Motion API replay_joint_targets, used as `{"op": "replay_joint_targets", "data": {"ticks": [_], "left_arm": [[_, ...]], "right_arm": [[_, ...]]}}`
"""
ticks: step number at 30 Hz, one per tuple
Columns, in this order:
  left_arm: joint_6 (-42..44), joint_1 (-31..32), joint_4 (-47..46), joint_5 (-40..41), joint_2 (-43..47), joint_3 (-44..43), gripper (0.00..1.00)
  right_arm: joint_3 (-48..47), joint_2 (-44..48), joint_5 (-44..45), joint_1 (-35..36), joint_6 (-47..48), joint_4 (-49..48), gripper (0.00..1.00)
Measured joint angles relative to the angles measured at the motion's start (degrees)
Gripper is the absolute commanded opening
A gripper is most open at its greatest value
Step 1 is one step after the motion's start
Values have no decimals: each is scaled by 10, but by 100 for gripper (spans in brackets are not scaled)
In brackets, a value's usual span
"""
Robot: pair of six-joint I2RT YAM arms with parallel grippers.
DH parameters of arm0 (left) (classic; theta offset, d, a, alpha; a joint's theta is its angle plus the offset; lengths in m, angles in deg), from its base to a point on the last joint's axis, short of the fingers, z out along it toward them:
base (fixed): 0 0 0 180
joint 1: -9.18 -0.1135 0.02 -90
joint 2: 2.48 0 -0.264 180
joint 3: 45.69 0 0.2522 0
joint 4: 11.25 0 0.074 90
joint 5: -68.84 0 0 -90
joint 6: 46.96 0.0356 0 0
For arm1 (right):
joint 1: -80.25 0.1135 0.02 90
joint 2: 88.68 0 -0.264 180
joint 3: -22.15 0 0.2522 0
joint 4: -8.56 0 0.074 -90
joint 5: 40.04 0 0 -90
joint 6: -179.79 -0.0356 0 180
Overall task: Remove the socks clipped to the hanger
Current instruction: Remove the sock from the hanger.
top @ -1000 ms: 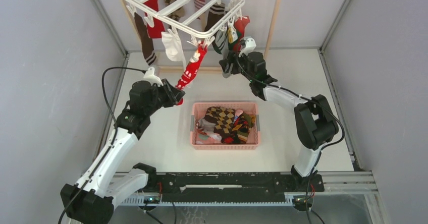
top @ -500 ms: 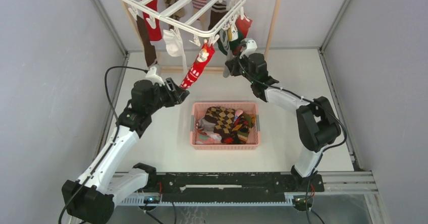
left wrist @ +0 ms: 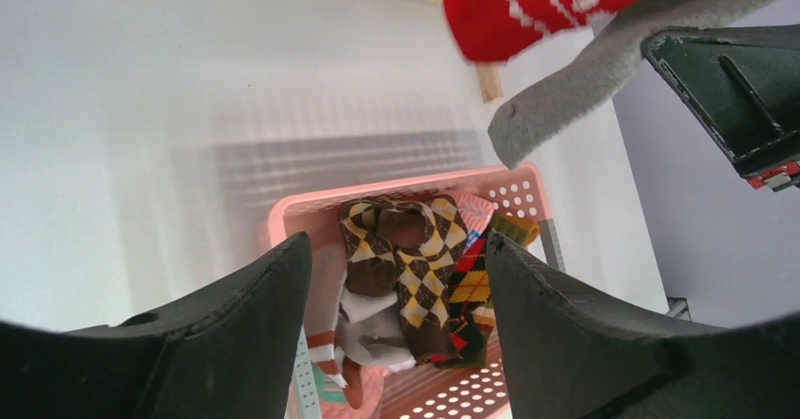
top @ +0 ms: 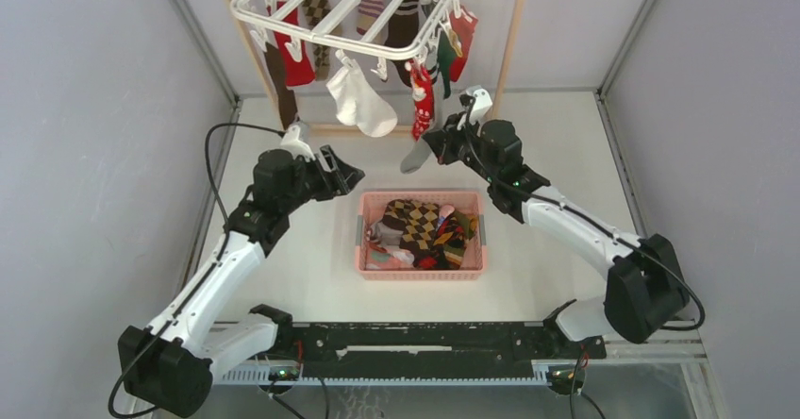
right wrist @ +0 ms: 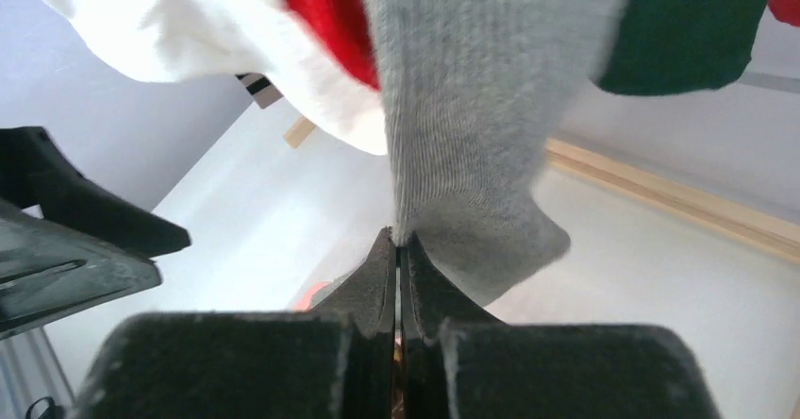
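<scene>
The left end effector (top: 351,175) has let go of the red sock (top: 422,98), which is swinging back under the hanger (top: 325,32). Its jaws are standing apart. The right end effector (right wrist: 397,249) is clamping the grey sock (right wrist: 472,108), probably to tug it off its clip.

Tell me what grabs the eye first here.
A white hanger crowded with colourful socks hangs at the far edge of the table. Below it, the right gripper has its jaws shut on a grey sock, near a pink basket heaped with socks.
</scene>
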Motion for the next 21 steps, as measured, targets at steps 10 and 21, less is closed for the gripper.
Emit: {"op": "replay_joint_targets", "data": {"ticks": [10, 21], "left_arm": [[-2, 117, 8, 33, 28, -2, 72], [-3, 173, -17, 28, 16, -3, 95]], "right_arm": [[17, 96, 9, 37, 17, 78, 1], [19, 156, 10, 92, 21, 129, 2]]}}
